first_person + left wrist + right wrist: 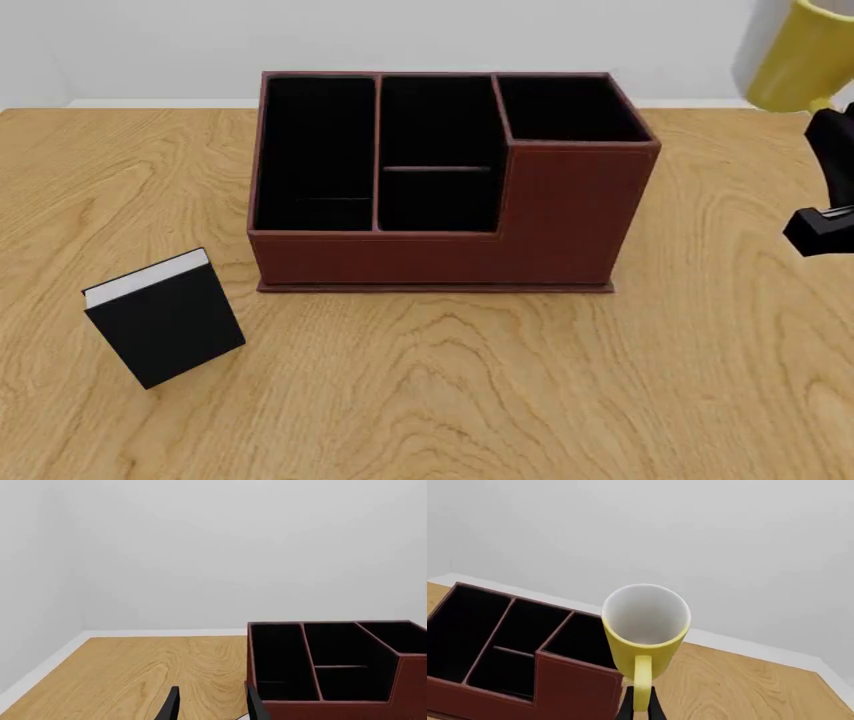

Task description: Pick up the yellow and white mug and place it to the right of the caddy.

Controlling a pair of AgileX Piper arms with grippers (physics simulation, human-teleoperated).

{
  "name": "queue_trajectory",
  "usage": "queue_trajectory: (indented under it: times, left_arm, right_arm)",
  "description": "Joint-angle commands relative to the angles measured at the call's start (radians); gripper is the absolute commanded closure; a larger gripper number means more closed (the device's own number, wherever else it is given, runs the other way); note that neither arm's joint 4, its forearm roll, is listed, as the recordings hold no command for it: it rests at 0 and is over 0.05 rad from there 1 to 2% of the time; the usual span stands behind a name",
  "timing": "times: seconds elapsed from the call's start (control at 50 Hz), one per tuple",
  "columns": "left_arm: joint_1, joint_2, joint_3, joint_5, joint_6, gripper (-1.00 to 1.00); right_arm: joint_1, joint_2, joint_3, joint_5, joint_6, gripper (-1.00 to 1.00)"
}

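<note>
- Left wrist view: the left gripper [212, 706] shows only two dark finger tips with a clear gap and nothing between them, so it stands open and empty; the caddy [337, 667] sits just ahead of it and to one side, its black compartments facing up; the tabletop [147, 670] runs back to the wall; the mug is not in this view.
- Front view: the caddy [441, 180] stands toward the far edge of the tabletop [467, 390], about midway along it, its taller section on the right; a small black book [166, 318] lies off its front left corner, well apart from the job; the yellow and white mug [798, 55] hangs high at the right edge of the view, clear of the tabletop, above and to the right of the caddy's taller end; dark parts of the right arm show just under it.
- Right wrist view: the right gripper [640, 707] is pinched on the handle of the yellow and white mug [646, 627], fingers closed around the loop; the mug's long axis stands across the fingers, white mouth pointing up, so it is carried roughly upright; the caddy [520, 652] lies below and to the left of it; I'd say the right arm, the one holding it, only needs to lower the mug onto the bare tabletop [740, 685] beside the caddy's tall end.
</note>
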Motion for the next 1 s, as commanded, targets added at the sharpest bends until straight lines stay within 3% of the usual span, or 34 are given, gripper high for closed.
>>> queue_trajectory:
  times: [0.02,0.2,0.44,1.0]
  left_arm:
    - [0.001,0.000,0.006,-0.002,0.004,-1.00]
    - [-0.002,0.000,-0.012,0.010,0.014,-1.00]
    - [-0.003,0.000,0.012,-0.001,0.010,-1.00]
    - [-0.002,0.000,0.030,-0.008,0.012,-1.00]
  right_arm:
    - [-0.038,0.042,0.022,-0.050,0.028,1.00]
    - [-0.073,0.140,0.079,-0.172,0.038,1.00]
    - [-0.117,0.210,0.097,-0.238,0.052,1.00]
    - [-0.125,0.444,0.175,-0.469,0.070,1.00]
